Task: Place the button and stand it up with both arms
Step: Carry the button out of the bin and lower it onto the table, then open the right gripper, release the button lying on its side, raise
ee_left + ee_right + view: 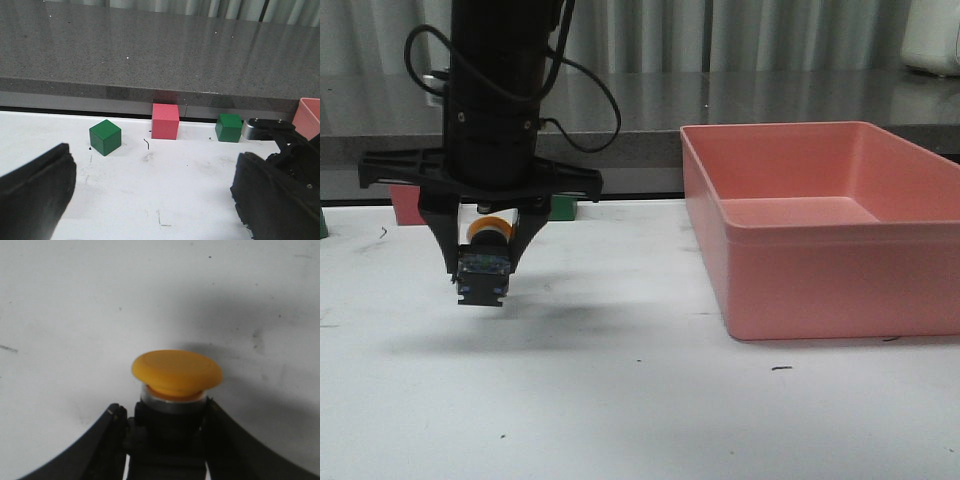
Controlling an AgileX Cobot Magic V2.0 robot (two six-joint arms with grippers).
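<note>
The button shows in the right wrist view: its yellow mushroom cap (177, 372) sits on a silver ring and black collar. My right gripper (164, 414) is shut on the dark base, one finger on each side. In the front view this gripper (485, 272) hangs at the left and holds the button (483, 277) a little above the white table, dark base low and cap (488, 229) higher. A shadow lies under it. My left gripper (155, 200) is open and empty high above the table. It does not show in the front view. Part of the right arm (280, 145) shows beside it.
A large pink bin (800, 130) stands on the right side of the table; its corner shows in the left wrist view (307, 115). A green cube (105, 137), a red cube (165, 121) and another green cube (229, 128) stand along the table's back edge, below a grey counter (150, 45).
</note>
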